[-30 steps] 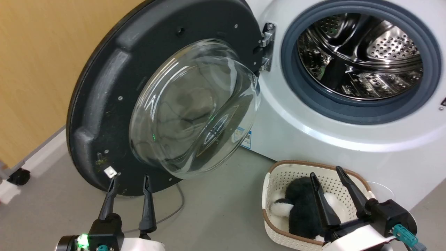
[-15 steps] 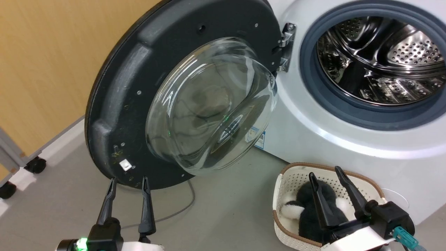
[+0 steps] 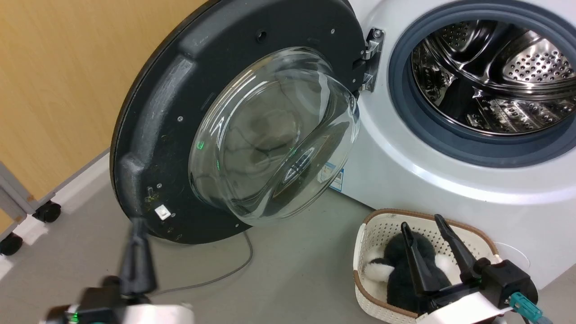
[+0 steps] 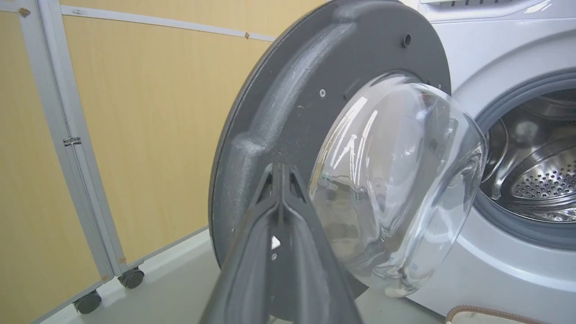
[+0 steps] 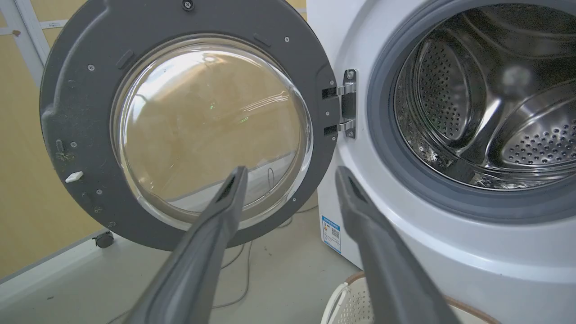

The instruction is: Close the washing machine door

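The washing machine door [image 3: 180, 90] hangs wide open off the metal hinge [image 3: 372, 58] at the left of the white machine [image 3: 405, 166]. It's a big round disc of matt black plastic w/ moulded ridges & small screws. A clear glass bowl [image 3: 270, 135] bulges out of its ctr toward you. The machine's mouth is uncovered: a smooth grey rubber ring [image 3: 402, 112] round a shiny steel drum [image 3: 495, 90] w/ punched holes.

Your left gripper [image 4: 279, 171] is pinched closed. Both dark fingers press flat together into one point, w/ nothing between them. In the wrist view the tip lies over the door's black rim at about mid-height, just left of the glass bowl. Touching or not, you can't tell, as the head view is blurred there.

Your right gripper [image 3: 421, 222] is spread wide & empty, above a white lattice basket [image 3: 358, 261] w/ a brown rim. The basket sits on the grey floor [image 3: 292, 279] just beside the machine front & holds a fluffy black & white plush toy [image 3: 391, 274]. A thin grey cable [image 3: 251, 254] curls on the floor under the door. A yellow wood-look panel [image 3: 54, 90] stands behind.
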